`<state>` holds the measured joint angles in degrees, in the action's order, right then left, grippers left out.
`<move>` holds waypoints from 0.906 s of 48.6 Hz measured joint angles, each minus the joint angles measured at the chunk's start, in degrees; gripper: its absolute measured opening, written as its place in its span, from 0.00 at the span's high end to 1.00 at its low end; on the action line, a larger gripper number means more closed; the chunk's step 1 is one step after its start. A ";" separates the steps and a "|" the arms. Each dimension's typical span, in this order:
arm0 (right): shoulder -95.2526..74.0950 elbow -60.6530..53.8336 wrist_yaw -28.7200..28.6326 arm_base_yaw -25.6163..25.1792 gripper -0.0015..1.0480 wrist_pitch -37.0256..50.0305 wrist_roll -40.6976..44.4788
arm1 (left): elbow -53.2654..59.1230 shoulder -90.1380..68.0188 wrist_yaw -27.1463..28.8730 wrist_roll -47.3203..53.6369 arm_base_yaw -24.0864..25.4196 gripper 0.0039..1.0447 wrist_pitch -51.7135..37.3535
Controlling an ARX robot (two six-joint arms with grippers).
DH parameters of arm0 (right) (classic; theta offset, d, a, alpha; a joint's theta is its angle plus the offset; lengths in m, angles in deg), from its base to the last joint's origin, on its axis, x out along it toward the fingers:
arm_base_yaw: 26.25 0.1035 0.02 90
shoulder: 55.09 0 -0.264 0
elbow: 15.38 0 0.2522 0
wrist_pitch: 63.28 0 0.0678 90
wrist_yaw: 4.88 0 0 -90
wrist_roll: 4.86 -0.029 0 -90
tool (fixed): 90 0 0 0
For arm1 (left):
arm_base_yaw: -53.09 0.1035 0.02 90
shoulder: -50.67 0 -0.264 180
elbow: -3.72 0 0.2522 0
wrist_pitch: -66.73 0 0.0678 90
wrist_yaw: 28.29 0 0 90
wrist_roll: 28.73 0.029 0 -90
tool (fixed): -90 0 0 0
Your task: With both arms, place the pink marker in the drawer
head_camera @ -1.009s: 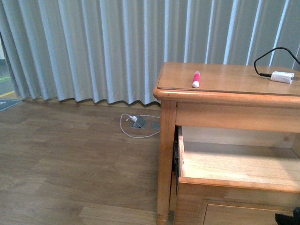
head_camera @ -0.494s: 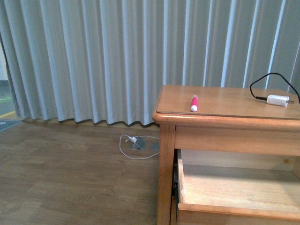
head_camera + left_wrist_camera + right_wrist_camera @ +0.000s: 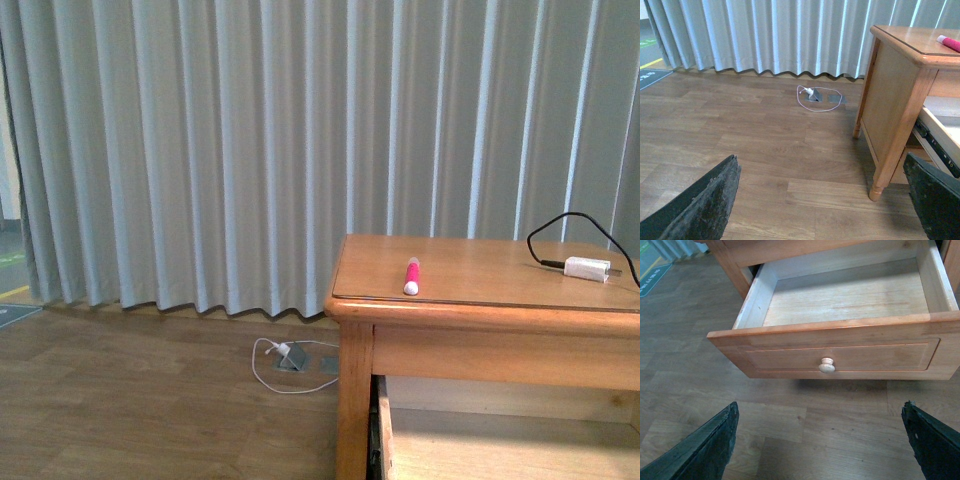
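Since neither gripper is holding anything, I put the task at roughly its midpoint: the drawer is open, but the marker has not been picked up.

My left gripper (image 3: pixel 820 160) has its jaws spread wide. Only the two dark fingers show at the lower corners of the wrist view, with bare wood floor (image 3: pixel 755 145) between them and nothing touching them. My right gripper (image 3: pixel 820 407) is spread just as wide and is also empty. It hangs in front of and above the drawer (image 3: pixel 840 325), apart from the round knob (image 3: pixel 827 365).

From that wrist camera the drawer is pulled well out, and the part of its pale wooden bottom that I can see is bare. The pink marker (image 3: pixel 411 275) lies flat on the dresser top (image 3: pixel 480 265), close to the front edge and toward the left corner, with its white end pointing at me. Its tip also shows at the edge of the left wrist view (image 3: pixel 949 43). A white charger (image 3: pixel 587 268) with a black cable sits well apart from it at the far right. Neither arm shows in the front camera.

What is left, as I judge it, is to reach up to the top, grip the marker, carry it down over the open drawer and let it go.
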<state>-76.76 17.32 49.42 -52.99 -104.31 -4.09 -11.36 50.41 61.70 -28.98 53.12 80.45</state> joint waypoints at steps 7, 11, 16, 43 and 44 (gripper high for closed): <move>0.00 -0.02 0.00 -0.02 0.08 0.00 0.00 | -0.22 -0.70 3.52 0.04 -1.29 0.05 1.01; 0.00 -0.02 0.00 -0.02 0.08 0.00 -0.02 | -1.51 -6.01 9.11 0.00 -5.51 0.05 -0.07; 0.00 -0.02 -0.09 -0.02 0.08 0.00 -0.02 | -6.19 -15.56 9.35 0.48 -10.32 0.05 -4.81; 0.00 -0.02 -0.09 -0.02 0.08 0.00 -0.04 | -44.87 -73.70 1.95 6.58 -14.62 0.05 -21.90; 0.00 -0.02 -0.09 -0.02 0.08 0.00 -0.04 | -46.51 -75.56 2.47 6.62 -14.99 0.05 -21.94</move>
<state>-76.76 17.30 49.33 -53.02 -104.31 -4.13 -57.87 -25.15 64.17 -22.36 38.13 58.51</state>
